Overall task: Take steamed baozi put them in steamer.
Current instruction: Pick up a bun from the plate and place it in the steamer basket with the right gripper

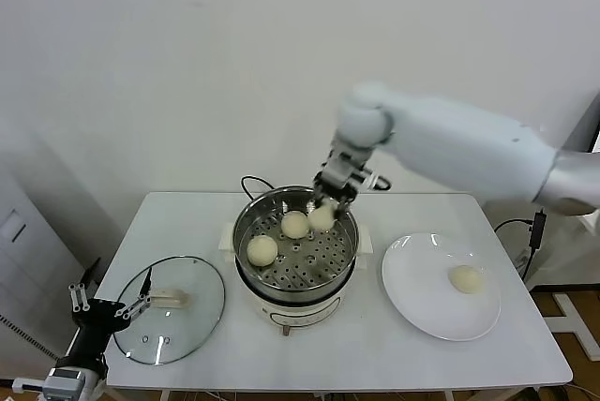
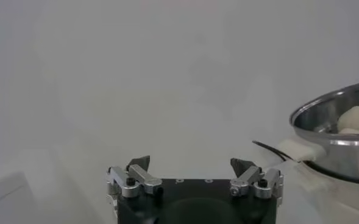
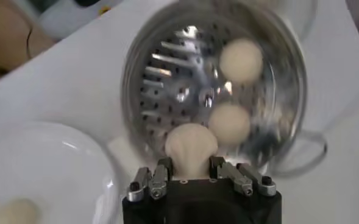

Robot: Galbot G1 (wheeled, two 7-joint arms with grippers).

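A: Now, right gripper (image 1: 327, 202)?
B: Clamped on one baozi (image 3: 191, 143) over the steamer (image 1: 345, 256); two buns inside, one on plate (image 1: 422, 317).
A: Left gripper (image 2: 194, 173)?
B: Parked above table height, jaws wide.

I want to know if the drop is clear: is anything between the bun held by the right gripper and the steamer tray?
Nothing visible blocks it. The right gripper holds a baozi over the steamer; two buns sit beside the spot below, and the glass lid lies on the table.
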